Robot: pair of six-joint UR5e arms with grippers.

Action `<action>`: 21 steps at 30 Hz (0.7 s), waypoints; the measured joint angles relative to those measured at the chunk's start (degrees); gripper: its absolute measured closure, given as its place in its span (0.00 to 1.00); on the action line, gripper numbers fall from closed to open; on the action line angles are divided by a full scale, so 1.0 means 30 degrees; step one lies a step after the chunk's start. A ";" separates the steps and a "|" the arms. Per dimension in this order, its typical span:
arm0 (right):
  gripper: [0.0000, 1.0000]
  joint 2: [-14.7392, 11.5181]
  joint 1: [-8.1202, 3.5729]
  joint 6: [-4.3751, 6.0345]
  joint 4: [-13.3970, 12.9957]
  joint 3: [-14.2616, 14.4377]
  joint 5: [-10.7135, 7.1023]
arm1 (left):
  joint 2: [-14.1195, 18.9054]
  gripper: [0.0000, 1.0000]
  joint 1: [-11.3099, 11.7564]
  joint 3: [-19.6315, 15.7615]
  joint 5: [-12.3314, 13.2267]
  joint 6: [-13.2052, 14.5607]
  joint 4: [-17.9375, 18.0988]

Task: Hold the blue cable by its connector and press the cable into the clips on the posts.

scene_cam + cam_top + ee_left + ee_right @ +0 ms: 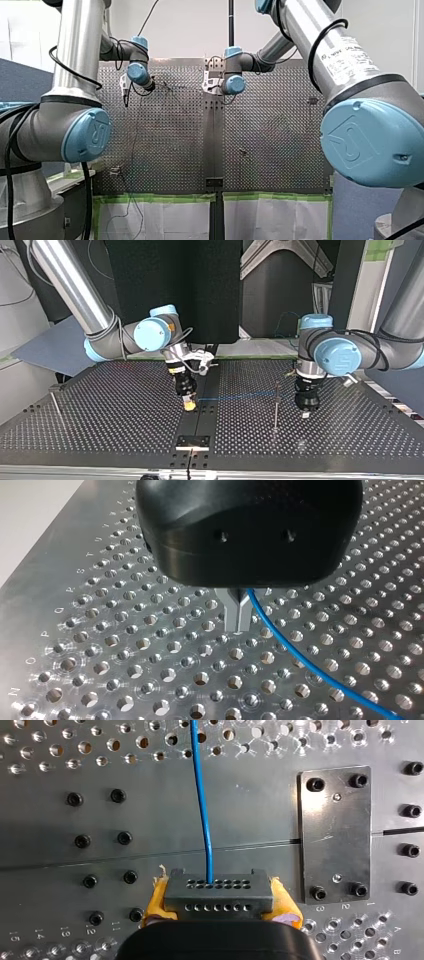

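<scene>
In the right wrist view my right gripper [220,912] is shut on a dark grey connector [216,892] with rows of holes, one yellow pad on each side. The blue cable [202,805] rises out of the connector and runs away over the plate. In the top view the right gripper [189,403] hovers near the centre seam, and the blue cable [240,395] stretches level past a thin post [276,407] to my left gripper [305,413]. In the left wrist view the metal fingers [234,616] are shut, with the blue cable [300,657] coming out at their side.
A second thin post [55,401] stands at the top view's left edge. A bolted metal plate [335,835] lies beside the connector on the perforated table [125,415]. A bracket [192,441] sits at the near edge on the centre seam.
</scene>
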 joint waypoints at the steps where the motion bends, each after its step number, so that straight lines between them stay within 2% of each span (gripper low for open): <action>1: 1.00 0.0002 -0.0001 0.0001 0.0007 0.0000 -0.0001 | 0.0000 1.00 0.0001 0.0001 -0.0013 0.0012 0.0002; 3: 1.00 0.0002 -0.0006 0.0004 0.0013 0.0001 -0.0002 | 0.0004 1.00 0.0003 -0.0001 -0.0050 0.0072 0.0022; 4: 1.00 0.0004 -0.0010 0.0011 0.0017 0.0000 -0.0002 | 0.0003 0.87 0.0004 0.0000 -0.0062 0.0124 0.0046; 5: 1.00 0.0004 -0.0015 0.0015 0.0018 0.0000 -0.0002 | 0.0005 0.64 0.0002 -0.0001 -0.0096 0.0216 0.0104; 6: 1.00 0.0005 -0.0020 0.0019 0.0017 0.0000 -0.0002 | 0.0007 0.64 -0.0008 -0.0002 -0.0148 0.0301 0.0147; 8: 1.00 0.0006 -0.0038 0.0025 0.0020 -0.0001 -0.0001 | 0.0009 0.28 -0.0059 -0.0002 -0.0346 0.0555 0.0203; 9: 1.00 0.0007 -0.0045 0.0027 0.0021 -0.0001 -0.0002 | 0.0010 0.28 -0.0089 0.0001 -0.0461 0.0674 0.0192; 10: 1.00 0.0007 -0.0051 0.0028 0.0020 0.0000 -0.0002 | 0.0010 0.07 -0.0118 0.0001 -0.0590 0.0775 0.0156; 11: 1.00 0.0008 -0.0055 0.0029 0.0023 0.0000 -0.0006 | 0.0011 0.00 -0.0153 0.0000 -0.0775 0.0895 0.0063; 21: 1.00 0.0010 -0.0068 0.0044 0.0093 -0.0002 -0.0068 | 0.0017 0.00 -0.0480 0.0006 -0.2242 0.1793 -0.1392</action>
